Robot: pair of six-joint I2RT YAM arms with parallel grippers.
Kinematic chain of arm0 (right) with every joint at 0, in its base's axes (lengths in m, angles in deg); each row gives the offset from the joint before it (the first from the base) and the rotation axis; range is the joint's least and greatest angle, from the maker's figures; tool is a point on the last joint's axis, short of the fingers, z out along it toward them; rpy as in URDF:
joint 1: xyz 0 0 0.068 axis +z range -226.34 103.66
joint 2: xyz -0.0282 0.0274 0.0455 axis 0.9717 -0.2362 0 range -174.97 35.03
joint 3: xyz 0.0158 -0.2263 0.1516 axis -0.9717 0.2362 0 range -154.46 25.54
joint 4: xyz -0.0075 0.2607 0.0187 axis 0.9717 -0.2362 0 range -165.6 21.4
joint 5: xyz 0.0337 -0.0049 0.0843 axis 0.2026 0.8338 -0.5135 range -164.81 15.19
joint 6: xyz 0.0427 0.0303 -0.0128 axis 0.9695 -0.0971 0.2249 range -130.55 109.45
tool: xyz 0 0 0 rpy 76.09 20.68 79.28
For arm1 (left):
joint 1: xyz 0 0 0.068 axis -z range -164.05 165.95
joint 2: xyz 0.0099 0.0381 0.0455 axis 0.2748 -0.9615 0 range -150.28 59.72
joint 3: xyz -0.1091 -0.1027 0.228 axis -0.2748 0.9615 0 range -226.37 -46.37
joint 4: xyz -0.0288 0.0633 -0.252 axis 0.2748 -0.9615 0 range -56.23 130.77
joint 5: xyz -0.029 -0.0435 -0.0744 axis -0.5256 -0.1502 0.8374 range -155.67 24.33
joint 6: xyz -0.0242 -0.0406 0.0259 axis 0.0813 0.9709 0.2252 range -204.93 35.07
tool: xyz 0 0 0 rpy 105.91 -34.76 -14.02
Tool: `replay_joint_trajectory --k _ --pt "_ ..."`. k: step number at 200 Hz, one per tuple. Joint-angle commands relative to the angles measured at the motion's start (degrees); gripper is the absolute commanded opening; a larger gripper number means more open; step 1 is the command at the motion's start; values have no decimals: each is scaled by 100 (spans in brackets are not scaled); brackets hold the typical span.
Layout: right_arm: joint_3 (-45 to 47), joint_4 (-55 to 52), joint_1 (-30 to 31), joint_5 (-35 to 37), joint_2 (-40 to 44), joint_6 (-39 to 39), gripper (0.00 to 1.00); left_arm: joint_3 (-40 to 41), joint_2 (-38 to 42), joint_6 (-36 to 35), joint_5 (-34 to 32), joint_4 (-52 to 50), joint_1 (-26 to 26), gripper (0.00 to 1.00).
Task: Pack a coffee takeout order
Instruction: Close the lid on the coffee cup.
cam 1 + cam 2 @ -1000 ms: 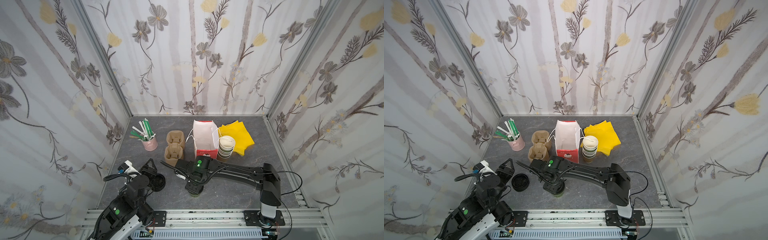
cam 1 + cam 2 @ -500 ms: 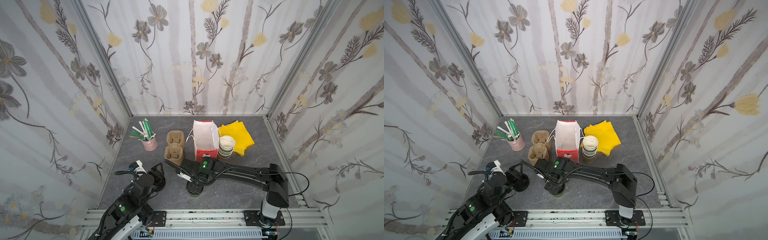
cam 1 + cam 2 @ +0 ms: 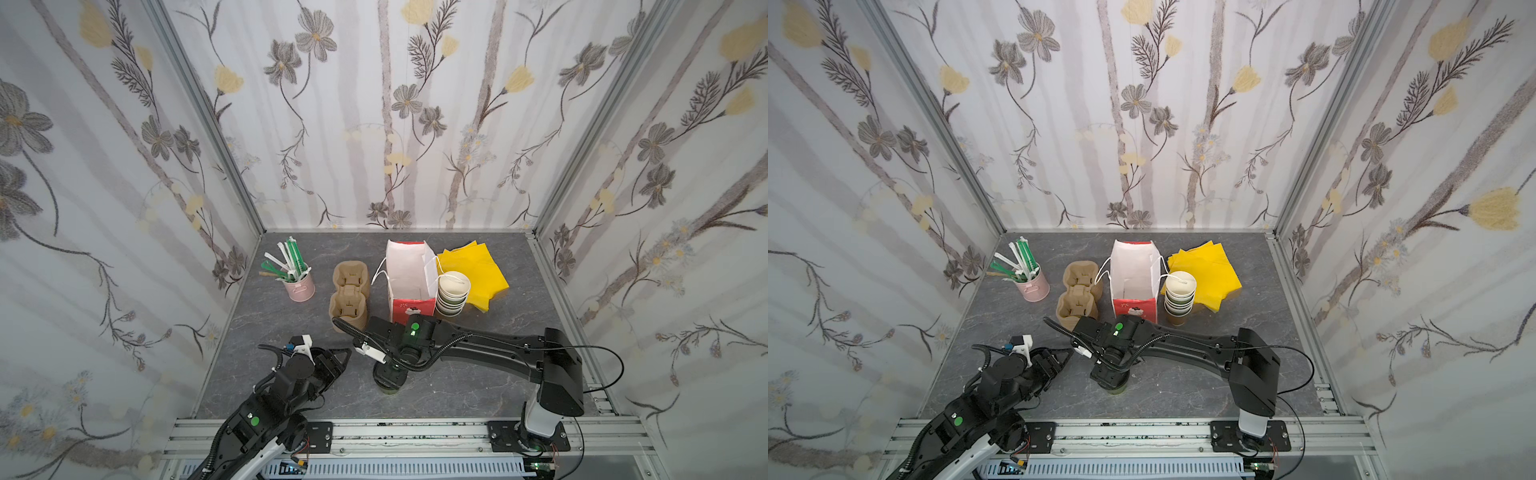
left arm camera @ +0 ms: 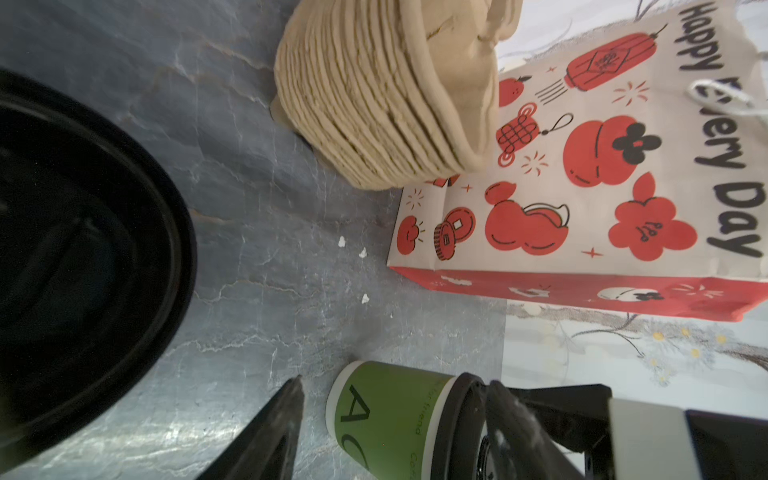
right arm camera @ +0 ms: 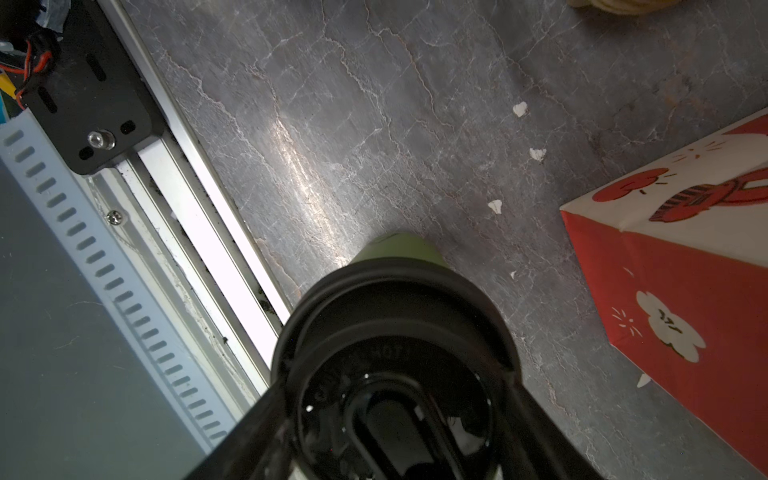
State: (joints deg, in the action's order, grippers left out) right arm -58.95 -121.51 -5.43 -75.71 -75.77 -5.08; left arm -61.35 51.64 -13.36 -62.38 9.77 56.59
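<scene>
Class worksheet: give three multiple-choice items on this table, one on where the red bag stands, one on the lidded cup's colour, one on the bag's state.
1. The red paper bag stands: A between the carrier stack and the empty-cup stack; B on the carrier stack; C inside the empty-cup stack.
2. The wall of the black-lidded paper cup is: A white; B green; C red.
3. The bag is: A lying flat; B upright, folded shut; C upright, mouth open.
Key: 1 A, a stack flanks it on each side; 2 B, green shows below the lid; 3 C, its white lining shows from above.
</scene>
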Motion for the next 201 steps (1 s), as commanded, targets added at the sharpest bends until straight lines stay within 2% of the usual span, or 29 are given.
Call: replay_joint_trajectory --k 1,67,142,201 --pt "122 199 12 -256 -90 -73 67 258 71 417 998 727 1 71" --pt "204 296 17 -289 -73 -99 67 882 246 763 1810 2022 -2 73" --pt "238 304 8 -287 -47 -99 67 925 -888 274 2444 2816 5 75" --pt "227 324 1 -257 -20 -80 68 948 -1312 187 2569 2942 12 68"
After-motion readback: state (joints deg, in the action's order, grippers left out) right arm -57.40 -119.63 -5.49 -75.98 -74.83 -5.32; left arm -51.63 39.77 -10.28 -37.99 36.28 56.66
